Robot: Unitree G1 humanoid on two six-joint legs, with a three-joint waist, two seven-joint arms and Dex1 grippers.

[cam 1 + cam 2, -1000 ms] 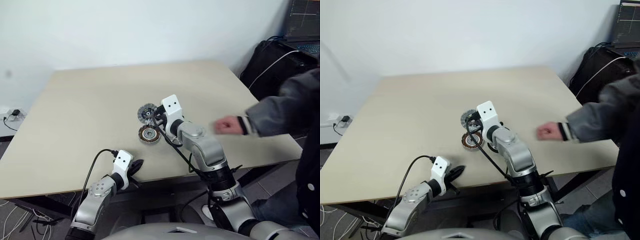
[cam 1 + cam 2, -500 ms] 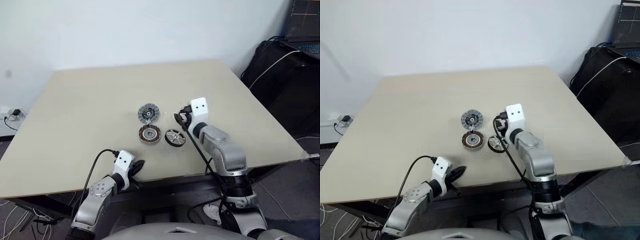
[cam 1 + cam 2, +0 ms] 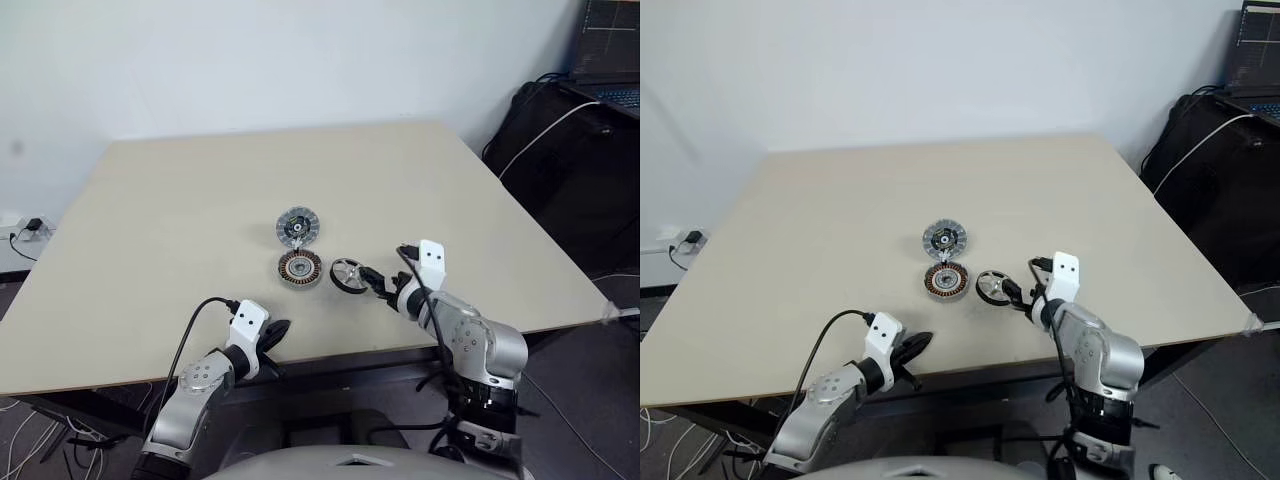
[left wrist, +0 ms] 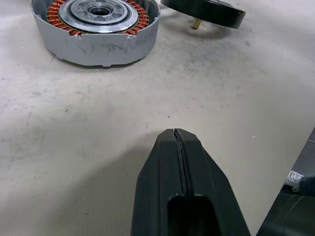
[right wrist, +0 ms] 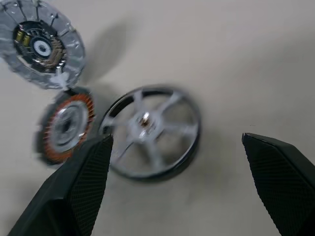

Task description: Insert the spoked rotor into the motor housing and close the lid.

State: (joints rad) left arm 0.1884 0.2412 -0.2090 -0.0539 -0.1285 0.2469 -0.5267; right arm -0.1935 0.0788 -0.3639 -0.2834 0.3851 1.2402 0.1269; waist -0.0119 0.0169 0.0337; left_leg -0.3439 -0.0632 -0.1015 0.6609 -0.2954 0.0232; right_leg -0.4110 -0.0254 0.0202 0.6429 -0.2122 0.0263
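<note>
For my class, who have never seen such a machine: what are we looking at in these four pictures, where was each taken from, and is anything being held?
This is a two-armed humanoid robot at a beige table. Two pictures come from cameras in its head, looking down over its arms; the other two come from a camera on each wrist, looking along that hand's black fingers. On the table lie three motor parts: the silver ribbed lid, the motor housing with copper windings, and the spoked rotor. The right hand is open beside the rotor; the left hand is shut near the table's edge. Nothing is held.
</note>
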